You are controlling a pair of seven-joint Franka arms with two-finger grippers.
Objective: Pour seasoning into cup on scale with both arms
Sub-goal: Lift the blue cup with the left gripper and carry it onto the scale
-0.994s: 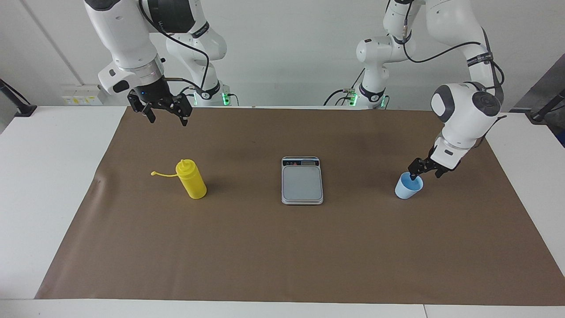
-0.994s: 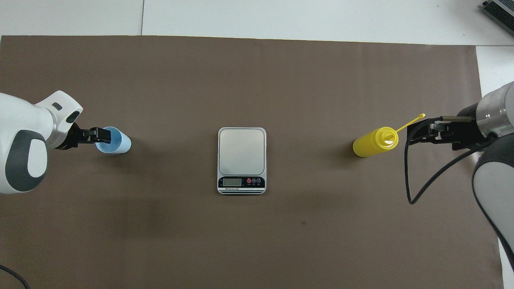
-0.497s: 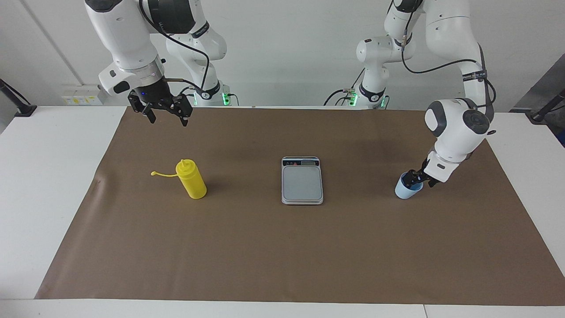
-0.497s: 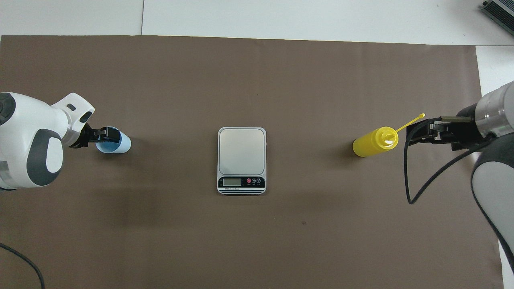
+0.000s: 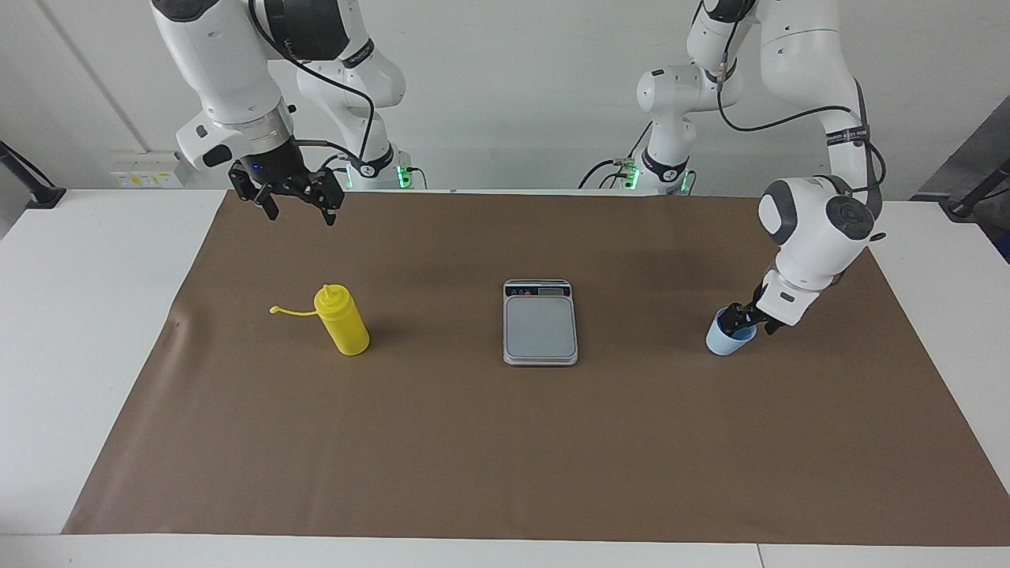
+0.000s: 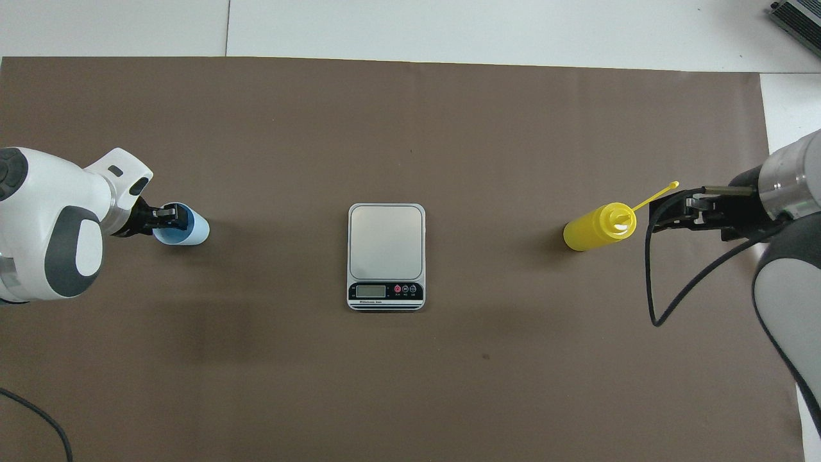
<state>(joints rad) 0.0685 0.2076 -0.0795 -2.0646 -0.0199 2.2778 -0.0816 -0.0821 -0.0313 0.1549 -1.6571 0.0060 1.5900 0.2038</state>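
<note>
While upright, cup [image 5: 729,338] meets left pincer [image 5: 746,319] (rim).

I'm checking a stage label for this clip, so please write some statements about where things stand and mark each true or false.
1. The cup stands on the scale. False: it stands on the brown mat, toward the left arm's end.
2. The left gripper is at the cup's rim. True.
3. The right gripper holds the yellow bottle. False: it hangs open, up in the air, holding nothing.
4. The bottle stands upright. True.
5. The scale's plate is bare. True.
</note>
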